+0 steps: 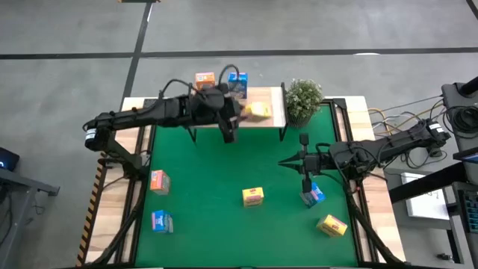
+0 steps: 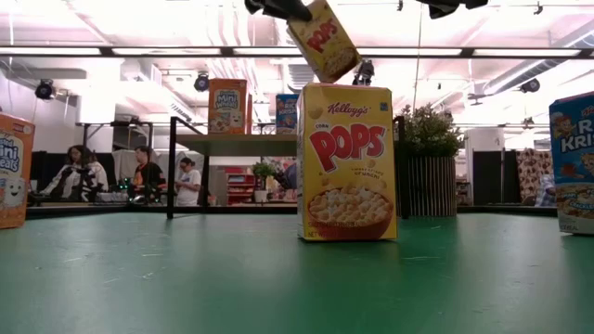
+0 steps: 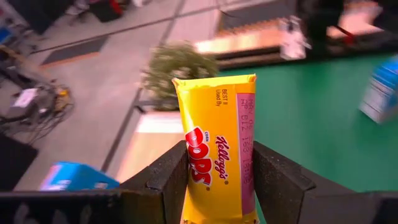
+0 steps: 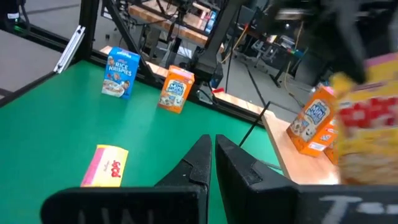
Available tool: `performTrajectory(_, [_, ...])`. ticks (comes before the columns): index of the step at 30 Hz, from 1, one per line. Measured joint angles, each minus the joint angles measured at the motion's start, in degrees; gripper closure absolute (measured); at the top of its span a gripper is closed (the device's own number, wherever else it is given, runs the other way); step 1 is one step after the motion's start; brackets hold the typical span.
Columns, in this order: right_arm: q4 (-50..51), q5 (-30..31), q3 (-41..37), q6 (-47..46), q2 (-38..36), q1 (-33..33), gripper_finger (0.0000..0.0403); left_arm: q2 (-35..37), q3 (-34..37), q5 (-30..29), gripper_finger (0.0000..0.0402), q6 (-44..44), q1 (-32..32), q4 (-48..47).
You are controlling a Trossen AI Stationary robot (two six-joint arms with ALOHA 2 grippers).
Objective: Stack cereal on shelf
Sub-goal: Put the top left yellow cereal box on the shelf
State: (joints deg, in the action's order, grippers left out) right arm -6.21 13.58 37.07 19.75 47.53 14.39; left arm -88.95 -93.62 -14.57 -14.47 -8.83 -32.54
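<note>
My left gripper [image 1: 245, 111] is shut on a yellow cereal box [image 1: 258, 110] above the light-wood shelf [image 1: 270, 118]; it shows tilted at the top of the low view [image 2: 323, 39]. An orange box [image 1: 205, 78] and a blue box [image 1: 237, 78] stand on the shelf's far edge. On the green mat are a yellow box [image 1: 252, 196] standing upright [image 2: 346, 162], another yellow [image 1: 331, 225], two blue [image 1: 312, 196] [image 1: 161, 222] and an orange-pink one [image 1: 158, 181]. My right gripper [image 1: 284, 161] hovers shut over the mat's right half, touching nothing. My left gripper pinches the yellow box between its two fingers [image 3: 166, 180], one on each broad face, with the narrow printed side panel [image 3: 214, 155] facing the wrist camera. The fingers come from the table's left, slanting down. The box is lifted clear above the shelf and hangs tilted [image 2: 323, 39].
A potted plant [image 1: 303, 101] stands at the shelf's right end, close to the held box. Pale wooden table edges [image 1: 112, 217] frame the mat. Cables and equipment lie beyond the right edge [image 1: 448, 127]. People sit in the room behind the table [image 2: 139, 176].
</note>
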Motion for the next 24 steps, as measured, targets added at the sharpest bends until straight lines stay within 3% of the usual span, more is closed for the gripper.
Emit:
performTrajectory(11, [0.09,0.02,-0.62,-0.68,-0.7,-0.02,0.039,-3.4,-0.41,0.1,0.0256,2.06,-6.61,2.79])
performTrajectory(24, [0.06,0.02,-0.73,-2.08,-0.61,-0.02,0.039,-13.43,-15.61,0.15,0.0256,0.89,-8.0,-13.87])
